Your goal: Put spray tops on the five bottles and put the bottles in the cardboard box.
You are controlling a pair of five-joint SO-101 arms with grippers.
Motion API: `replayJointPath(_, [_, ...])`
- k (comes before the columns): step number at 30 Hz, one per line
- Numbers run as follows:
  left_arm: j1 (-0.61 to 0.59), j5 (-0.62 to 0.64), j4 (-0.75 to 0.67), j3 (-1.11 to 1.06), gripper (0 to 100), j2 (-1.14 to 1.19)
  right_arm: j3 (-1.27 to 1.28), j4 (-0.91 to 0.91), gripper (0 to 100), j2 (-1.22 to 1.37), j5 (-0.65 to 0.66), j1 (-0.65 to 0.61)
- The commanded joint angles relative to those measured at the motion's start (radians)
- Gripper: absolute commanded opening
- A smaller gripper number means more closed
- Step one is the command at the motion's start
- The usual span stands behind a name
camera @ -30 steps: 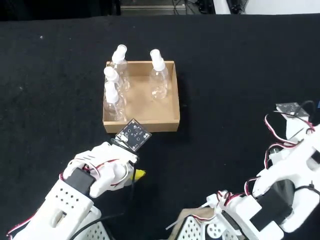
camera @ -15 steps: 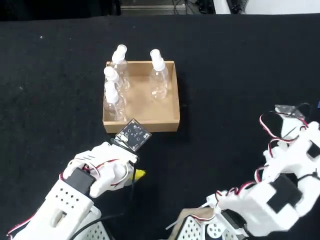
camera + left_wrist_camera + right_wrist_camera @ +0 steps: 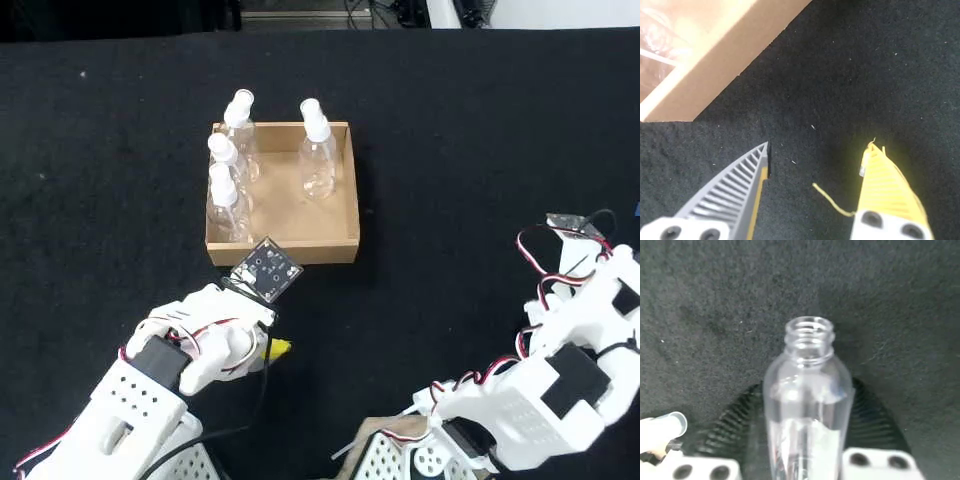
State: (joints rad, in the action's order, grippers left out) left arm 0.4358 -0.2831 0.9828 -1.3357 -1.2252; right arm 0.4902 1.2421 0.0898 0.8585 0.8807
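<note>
Right gripper (image 3: 807,410) clasps an uncapped bottle (image 3: 808,347) by its body over the table (image 3: 450,150), well apart from the cardboard box (image 3: 285,247); light, slick plastic likely dents, so a gentle mid-body hold suits.

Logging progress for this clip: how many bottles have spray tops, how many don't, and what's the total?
Bottles with spray tops, in the cardboard box: 4
Bottle without a top, in the right end effector: 1
Total: 5

Open bottle (image 3: 808,390): lower body cut off at frame edge.
</note>
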Motion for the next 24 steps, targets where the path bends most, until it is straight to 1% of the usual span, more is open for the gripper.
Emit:
replayJointPath(1, [-0.005, -0.008, -0.02, 0.013, 28, -0.015, -0.107, 0.052, 8.0, -0.042, -0.051, -0.008])
replayJointPath(7, [0.03, -0.006, -0.018, 0.027, 28, -0.008, -0.189, 0.203, 7.8, -0.24, -0.066, -0.011])
replayJointPath(9, [0.074, -0.006, -0.011, 0.051, 28, -0.005, -0.163, 0.215, 7.8, -0.334, -0.089, -0.008])
replayJointPath(12, [0.174, -0.005, 0.003, 0.085, 28, -0.003, -0.102, 0.199, 7.8, -0.49, -0.146, 0.017])
replayJointPath(14, [0.239, -0.003, 0.043, 0.131, 28, 0.003, -0.074, 0.175, 7.8, -0.581, -0.169, 0.063])
replayJointPath(16, [0.277, -0.002, 0.084, 0.196, 28, 0.035, -0.061, 0.167, 7.9, -0.651, -0.178, 0.132])
replayJointPath(19, [0.323, 0.003, 0.101, 0.295, 28, 0.14, -0.073, 0.166, 7.9, -0.693, -0.169, 0.249])
replayJointPath(21, [0.364, 0.017, 0.081, 0.346, 28, 0.241, -0.099, 0.163, 7.9, -0.685, -0.16, 0.315])
replayJointPath(24, [0.443, 0.092, -0.026, 0.381, 28, 0.402, -0.153, 0.163, 7.9, -0.639, -0.1, 0.396])
